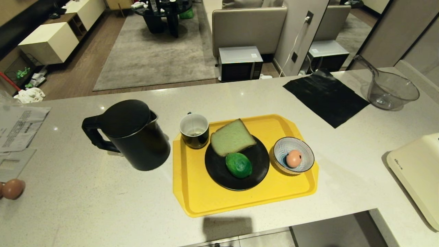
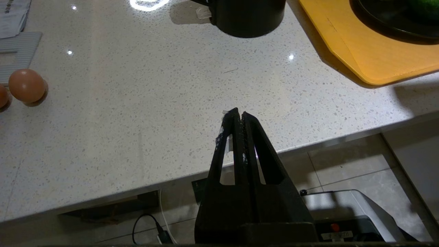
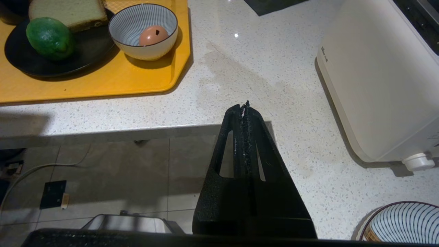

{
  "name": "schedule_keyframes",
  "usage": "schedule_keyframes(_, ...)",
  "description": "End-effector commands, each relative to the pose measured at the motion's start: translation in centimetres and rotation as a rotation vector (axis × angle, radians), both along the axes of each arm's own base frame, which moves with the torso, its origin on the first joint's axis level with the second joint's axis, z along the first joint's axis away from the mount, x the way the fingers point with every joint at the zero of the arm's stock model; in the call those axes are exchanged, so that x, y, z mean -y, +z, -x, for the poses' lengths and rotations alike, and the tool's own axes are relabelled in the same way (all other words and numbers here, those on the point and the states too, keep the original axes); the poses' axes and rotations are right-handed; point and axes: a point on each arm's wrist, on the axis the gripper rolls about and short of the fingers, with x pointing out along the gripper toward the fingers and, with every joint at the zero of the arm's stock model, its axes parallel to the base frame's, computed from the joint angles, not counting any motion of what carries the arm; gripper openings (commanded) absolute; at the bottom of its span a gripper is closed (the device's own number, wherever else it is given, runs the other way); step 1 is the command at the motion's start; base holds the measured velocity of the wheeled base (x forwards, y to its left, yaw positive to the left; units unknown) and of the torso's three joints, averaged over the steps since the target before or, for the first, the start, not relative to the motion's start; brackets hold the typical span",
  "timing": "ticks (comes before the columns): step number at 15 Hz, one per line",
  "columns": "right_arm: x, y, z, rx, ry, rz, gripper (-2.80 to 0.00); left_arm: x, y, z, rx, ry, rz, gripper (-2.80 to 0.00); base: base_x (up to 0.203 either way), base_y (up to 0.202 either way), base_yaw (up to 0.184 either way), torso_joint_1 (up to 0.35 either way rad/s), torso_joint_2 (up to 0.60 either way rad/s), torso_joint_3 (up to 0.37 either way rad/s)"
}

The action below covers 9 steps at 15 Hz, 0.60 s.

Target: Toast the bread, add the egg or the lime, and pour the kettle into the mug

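Left pincer pressed together, empty, at the surface edge; kettle ahead, brown egg far off to its side. Right pincer likewise together, empty; ahead of it the yellow tray carries lime and bread on a black plate. Mug sits between kettle and plate.

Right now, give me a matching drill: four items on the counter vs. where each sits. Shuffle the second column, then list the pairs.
Things:
1. bread
2. egg
3. mug
4. kettle

Places:
A. in the striped bowl
B. on the bare counter, left of the yellow tray
C. on the black plate, beside the lime
D. on the tray's far-left corner

Pairs: 1-C, 2-A, 3-D, 4-B
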Motion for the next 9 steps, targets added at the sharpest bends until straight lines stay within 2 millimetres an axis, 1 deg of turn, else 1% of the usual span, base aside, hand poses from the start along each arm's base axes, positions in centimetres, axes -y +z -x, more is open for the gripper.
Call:
schedule_keyframes(1,0.0,-0.76,-0.21,-0.026,0.001,-0.001,-2.8,0.0,0.0,0.0,0.0,0.0,-0.001,-2.8,0.0,0.0,0.0,0.0,0.0,0.0)
schedule_keyframes(9,0.05,-0.73,-0.21,-0.023,-0.023,-0.042,-2.8,0.0,0.0,0.0,0.0,0.0,-0.001,-2.8,0.0,0.0,0.0,0.0,0.0,0.0)
